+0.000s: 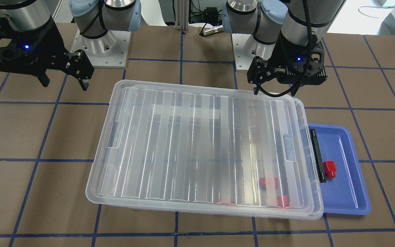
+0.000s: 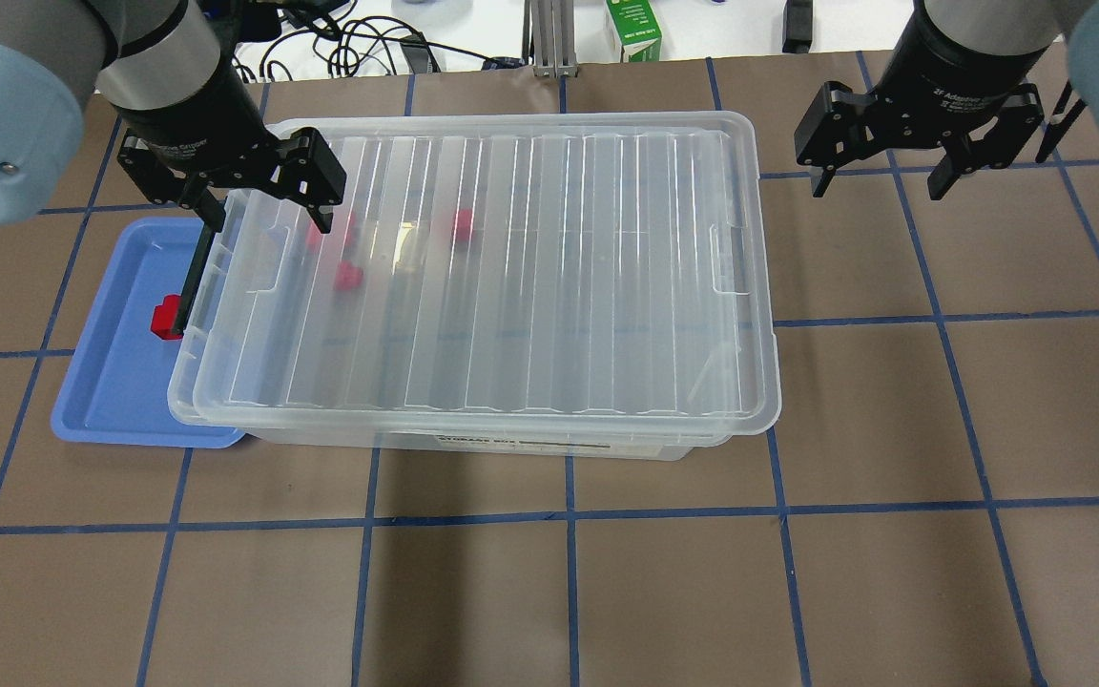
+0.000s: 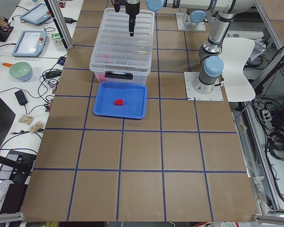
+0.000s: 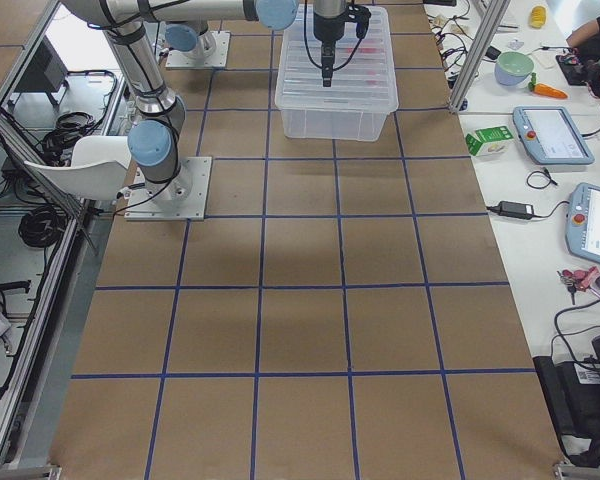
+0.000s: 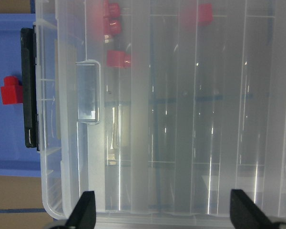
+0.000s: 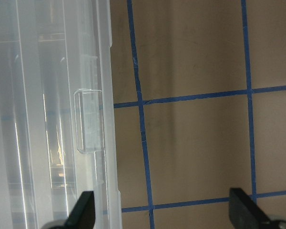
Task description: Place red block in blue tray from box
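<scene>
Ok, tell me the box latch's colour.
Black latch, clearest in the left wrist-mounted view.

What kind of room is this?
Most likely a robot lab: a left arm and right arm bolted to a table taped in blue squares, with a control tablet on the side bench.

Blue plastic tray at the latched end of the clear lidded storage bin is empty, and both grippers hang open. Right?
The blue plastic tray is not empty: one small red plastic brick lies in it, as the exterior front-facing view shows. It sits at the clear storage bin's latched end, and the left gripper and right gripper are open.
</scene>
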### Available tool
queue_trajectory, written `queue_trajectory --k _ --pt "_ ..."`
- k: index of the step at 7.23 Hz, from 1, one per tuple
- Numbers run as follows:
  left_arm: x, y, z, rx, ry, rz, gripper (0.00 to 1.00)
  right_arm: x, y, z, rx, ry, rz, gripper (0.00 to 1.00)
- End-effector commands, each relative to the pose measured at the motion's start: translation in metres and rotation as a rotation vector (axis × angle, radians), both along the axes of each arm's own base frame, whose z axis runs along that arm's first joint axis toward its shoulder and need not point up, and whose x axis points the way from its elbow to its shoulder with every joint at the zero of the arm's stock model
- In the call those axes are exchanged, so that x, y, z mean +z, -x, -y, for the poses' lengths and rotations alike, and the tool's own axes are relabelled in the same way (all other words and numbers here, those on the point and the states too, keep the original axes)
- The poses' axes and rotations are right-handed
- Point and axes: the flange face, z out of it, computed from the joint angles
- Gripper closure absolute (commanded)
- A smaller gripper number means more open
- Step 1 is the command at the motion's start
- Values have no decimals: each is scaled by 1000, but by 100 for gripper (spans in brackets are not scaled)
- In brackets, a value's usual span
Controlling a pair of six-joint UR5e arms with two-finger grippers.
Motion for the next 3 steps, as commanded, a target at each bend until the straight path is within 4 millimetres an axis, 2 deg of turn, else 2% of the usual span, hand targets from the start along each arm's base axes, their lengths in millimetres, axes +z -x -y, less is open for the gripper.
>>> queue_trajectory --k 1,3 --pt "0 1 -1 1 0 1 0 0 -1 0 1 1 0 0" --pt "0 0 -2 1 1 4 0 0 -1 0 1 0 2 0"
